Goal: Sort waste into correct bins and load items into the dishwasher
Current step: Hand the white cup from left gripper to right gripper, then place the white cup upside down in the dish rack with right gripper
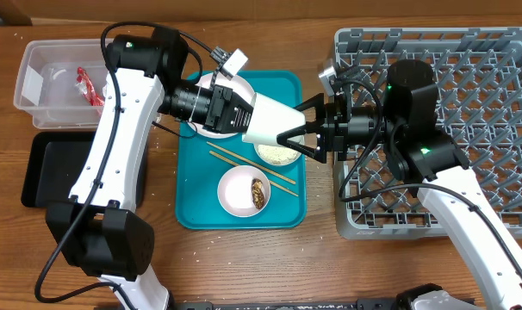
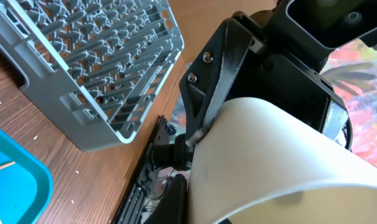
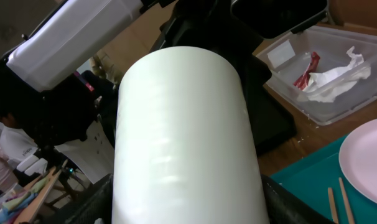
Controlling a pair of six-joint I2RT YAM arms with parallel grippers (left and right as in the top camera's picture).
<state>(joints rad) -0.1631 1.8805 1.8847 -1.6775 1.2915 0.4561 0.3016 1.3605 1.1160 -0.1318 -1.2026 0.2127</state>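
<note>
A small white cup (image 1: 274, 122) hangs on its side above the teal serving tray (image 1: 192, 185), between both arms. My left gripper (image 1: 244, 116) is shut on its wide end. My right gripper (image 1: 297, 129) has a finger on each side of its narrow end. The cup fills the left wrist view (image 2: 275, 162) and the right wrist view (image 3: 185, 137). On the tray are a pale plate (image 1: 211, 131), a bowl of rice (image 1: 278, 156), a bowl (image 1: 237, 191) with a brown scrap (image 1: 259, 195), and chopsticks (image 1: 248, 167). The clear tub (image 1: 37, 60) holds the red wrapper (image 1: 90, 87) and napkin (image 3: 338, 73).
The grey dish rack (image 1: 476, 129) stands at the right, under the right arm; it also shows in the left wrist view (image 2: 95, 68). The black tray (image 1: 54, 168) lies at the left in front of the clear tub. Rice grains dot the wood near the teal tray.
</note>
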